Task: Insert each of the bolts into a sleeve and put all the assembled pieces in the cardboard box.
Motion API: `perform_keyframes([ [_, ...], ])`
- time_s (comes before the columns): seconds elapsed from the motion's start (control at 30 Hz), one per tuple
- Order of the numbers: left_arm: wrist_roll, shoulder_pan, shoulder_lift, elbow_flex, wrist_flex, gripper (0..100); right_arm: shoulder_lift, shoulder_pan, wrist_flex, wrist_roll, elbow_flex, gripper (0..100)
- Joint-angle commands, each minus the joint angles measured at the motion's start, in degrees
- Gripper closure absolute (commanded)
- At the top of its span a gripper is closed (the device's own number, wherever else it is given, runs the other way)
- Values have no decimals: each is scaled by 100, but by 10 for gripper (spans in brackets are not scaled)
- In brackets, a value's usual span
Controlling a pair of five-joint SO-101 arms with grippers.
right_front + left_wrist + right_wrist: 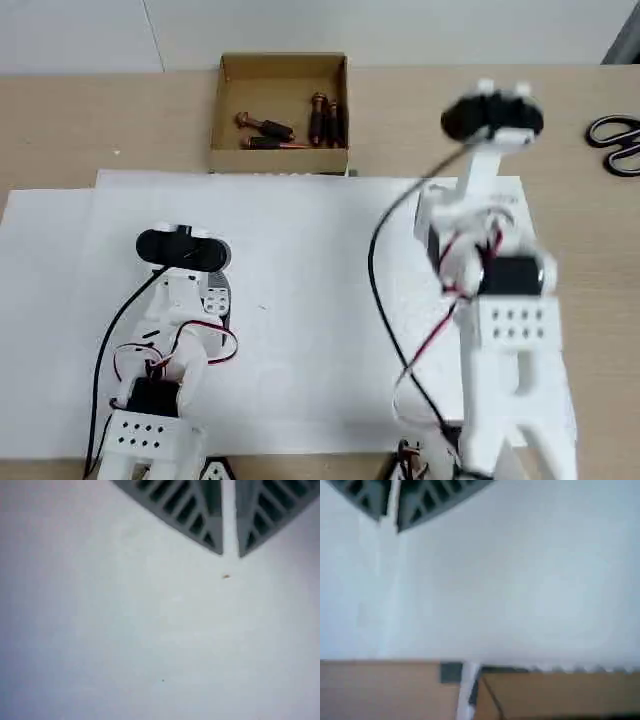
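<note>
The assembled pieces (320, 118) lie in the cardboard box (218, 112) at upper centre, so the task looks finished: left gripper (230, 550) and right gripper (393, 522), both empty with jaws nearly together over the white paper (320, 300), need only rest.

**Three cameras on the bench: one high and fixed, two riding low on the wrists.**

Your high camera sits above and behind the left arm (165, 330) and the right arm (500, 300). It looks down and forward across the table (100, 120) to the cardboard box (280, 160) at the far side, with most of the white sheet (300, 300) in frame. Your left wrist camera is right down on that sheet, pointing along the left gripper (231, 555), jaws closed to a thin slit. Your right wrist camera hangs just as close behind the right gripper (390, 524), and it catches the sheet's edge with bare table beyond. The sheet is the ground all three views share.
</note>
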Motion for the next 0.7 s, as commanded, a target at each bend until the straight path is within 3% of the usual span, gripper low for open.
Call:
perform_keyframes([
  [0.0, 9, 35, -70, -13, -141, 994, -725, 48, -725, 62, 1240, 996],
  [0.27, 9, 35, -70, -13, -141, 994, -1886, 48, -2273, 97, 3437, 996],
  [0.67, 9, 35, -70, -13, -141, 994, -4127, 4, -2993, 97, 5670, 996],
])
